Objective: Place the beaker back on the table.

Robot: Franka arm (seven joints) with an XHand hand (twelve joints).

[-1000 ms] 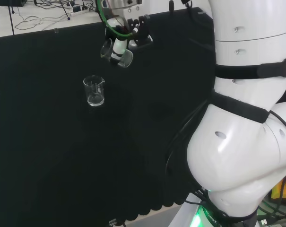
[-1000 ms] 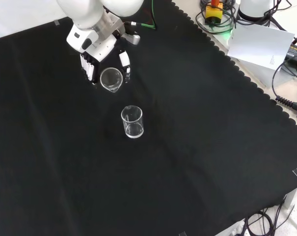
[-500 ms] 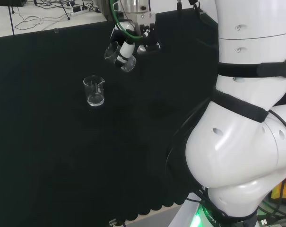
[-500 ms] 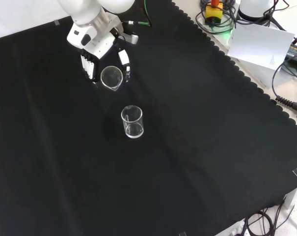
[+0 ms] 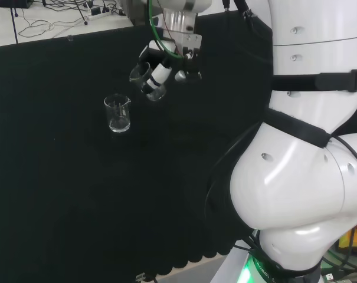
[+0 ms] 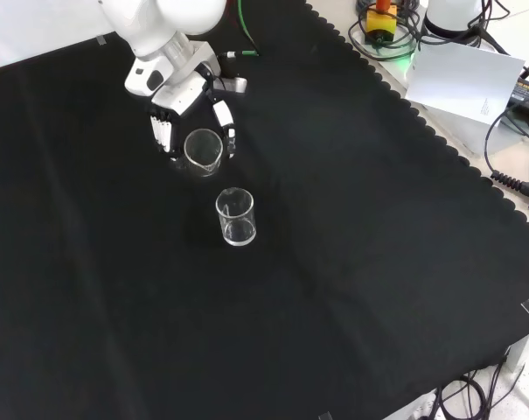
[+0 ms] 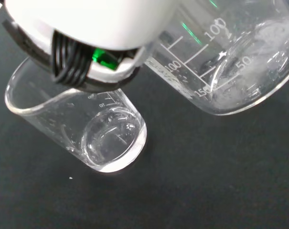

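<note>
Carrying step — hand curled round the held beaker, tilted and clear of the cloth in the front view's upper left, just above the standing beaker. Next: level it, lower onto bare cloth, uncurl — without knocking the neighbour.

Bright even light; glare on white arm link; wrist view's hand part blurred.

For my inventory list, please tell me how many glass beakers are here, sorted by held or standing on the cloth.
Beaker held in the robot hand: 1
Beaker standing on the cloth: 1
Total: 2 beakers
</note>
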